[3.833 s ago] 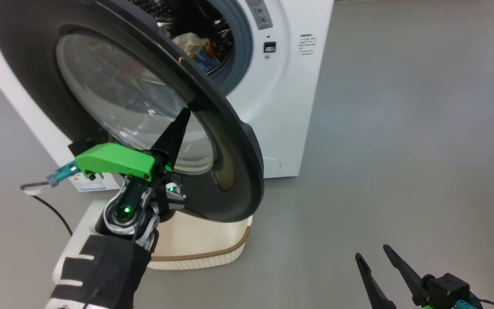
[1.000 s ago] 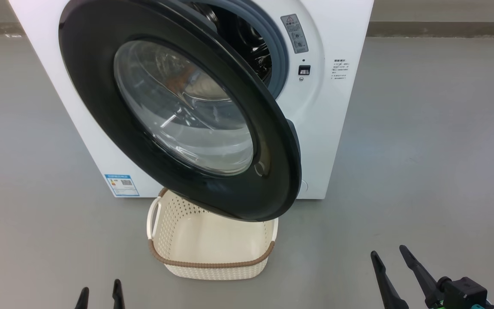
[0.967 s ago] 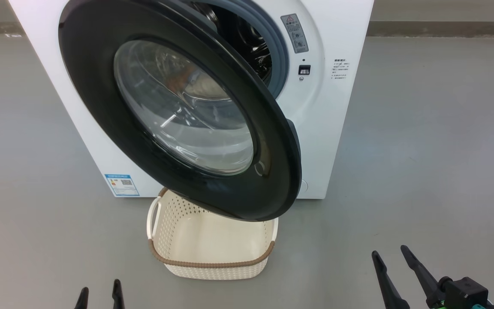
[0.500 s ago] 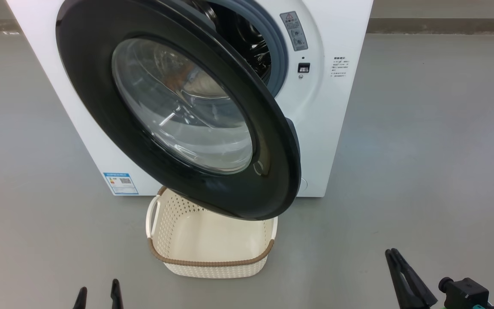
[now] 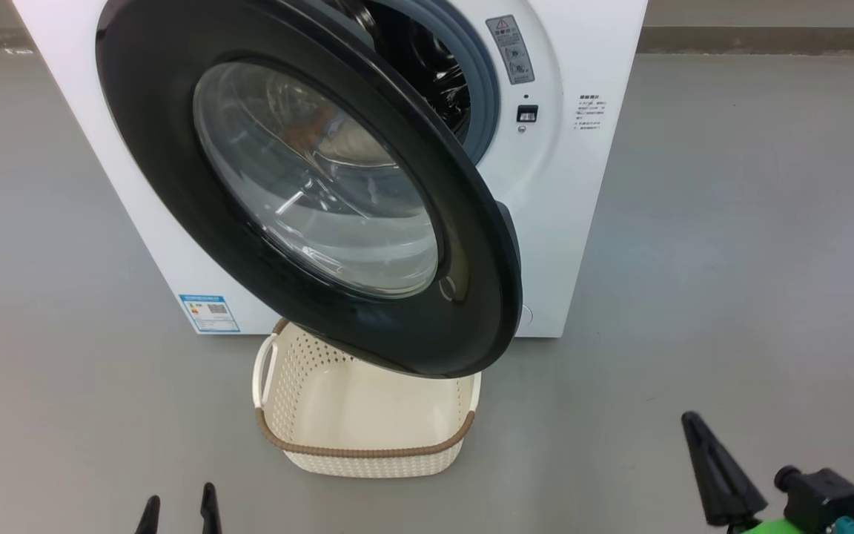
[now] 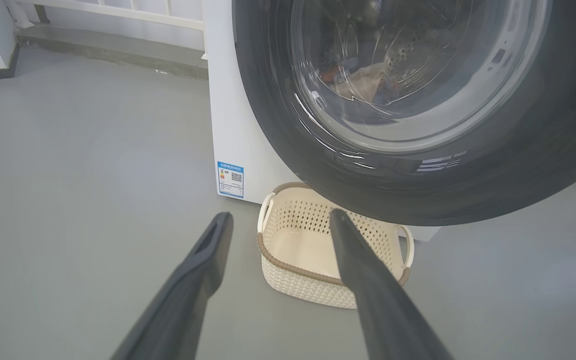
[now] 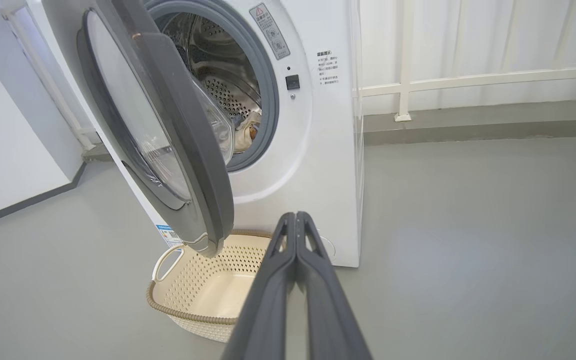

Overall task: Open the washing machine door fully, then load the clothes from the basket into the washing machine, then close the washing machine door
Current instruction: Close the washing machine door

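Shut since a second ago: my right gripper (image 5: 688, 423), lower right.
My left gripper (image 5: 179, 495) open, lower left; glossy round black door (image 5: 167, 163) ajar at centre above the cream perforated plastic basket (image 5: 368, 451); crumpled cream clothes (image 7: 249, 131) inside the white washing machine (image 7: 328, 175).

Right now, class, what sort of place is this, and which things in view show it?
Probably a laundry corner in a plain room: a white front-loading washer with its door part open, a basket on the grey floor, and a white railing behind.
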Tool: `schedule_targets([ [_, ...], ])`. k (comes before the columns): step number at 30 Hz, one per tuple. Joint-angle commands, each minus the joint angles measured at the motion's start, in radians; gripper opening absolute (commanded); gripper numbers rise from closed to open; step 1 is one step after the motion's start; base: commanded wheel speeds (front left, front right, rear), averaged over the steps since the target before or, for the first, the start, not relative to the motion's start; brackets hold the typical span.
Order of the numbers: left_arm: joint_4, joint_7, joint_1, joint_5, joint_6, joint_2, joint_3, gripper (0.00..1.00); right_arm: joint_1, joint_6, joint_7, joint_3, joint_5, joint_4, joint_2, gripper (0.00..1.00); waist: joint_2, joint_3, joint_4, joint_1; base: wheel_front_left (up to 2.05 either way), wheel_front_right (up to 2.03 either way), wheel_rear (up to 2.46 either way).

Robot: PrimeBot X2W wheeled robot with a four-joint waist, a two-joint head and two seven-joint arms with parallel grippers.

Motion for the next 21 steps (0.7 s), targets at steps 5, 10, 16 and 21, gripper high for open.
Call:
schedule_targets([
  [5,-0.027,-0.011,-0.025,-0.01,0.009,0.003,0.022,1.0,-0.11,0.002,-0.005,0.004,-0.007,-0.125,-0.029,0.0,0.0,0.002,-0.002,0.0,0.0,0.0,0.0],
  [10,-0.027,-0.011,-0.029,-0.012,0.01,0.003,0.02,1.0,-0.223,0.002,-0.005,0.029,0.009,-0.266,-0.023,0.0,0.0,0.003,-0.004,0.0,0.0,0.0,0.0],
  [16,-0.025,-0.011,-0.042,-0.013,0.009,0.003,0.003,1.0,-0.337,0.002,-0.005,0.209,0.04,-0.309,-0.007,0.0,0.0,0.009,0.005,0.0,0.0,0.0,0.0],
  [21,-0.02,-0.011,-0.06,-0.022,0.01,0.003,-0.033,1.0,-0.383,0.002,-0.005,0.365,0.058,-0.19,-0.005,0.0,0.0,0.021,0.04,0.0,0.0,0.0,0.0],
])
